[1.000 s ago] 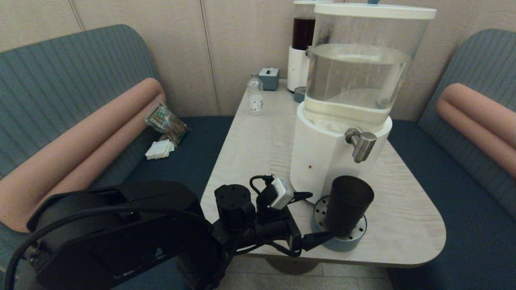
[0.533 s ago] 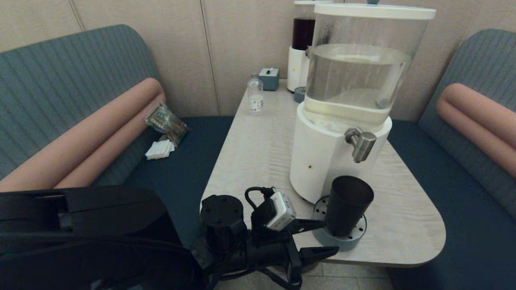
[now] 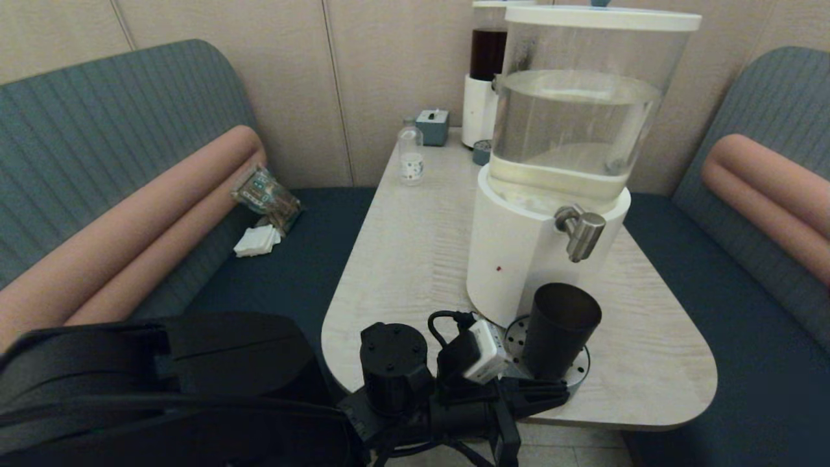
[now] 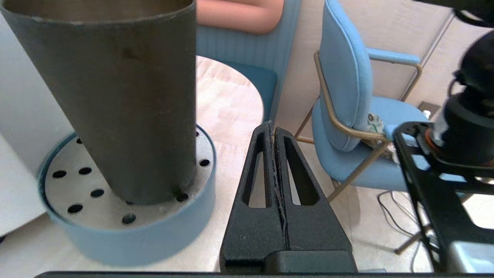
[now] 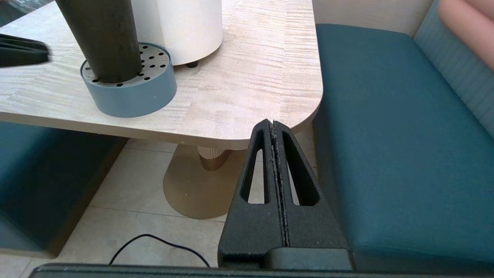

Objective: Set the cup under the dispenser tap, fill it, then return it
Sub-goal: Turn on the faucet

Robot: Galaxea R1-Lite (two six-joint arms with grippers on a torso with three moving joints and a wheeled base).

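Cup set on the drip tray below the tap

The tapered dark plastic cup [image 3: 559, 329] is stood on the round perforated blue tray [image 3: 579, 375], positioned to catch from the brushed-steel tap [image 3: 581, 232] at 12 o'clock. The left pincer [image 3: 551, 391] is pressed together at its 7 o'clock; the right pincer [image 5: 273, 127] is likewise pressed together, off the desk [image 3: 402, 259].

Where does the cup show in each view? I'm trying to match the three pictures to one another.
Head view: the cup stands low and right of centre, on the blue drip tray below the tap.
Left wrist view: the cup fills the upper left, beside the shut left gripper.
Right wrist view: the cup is at the top left, its rim cut off.
Shared landmark: the drip tray.
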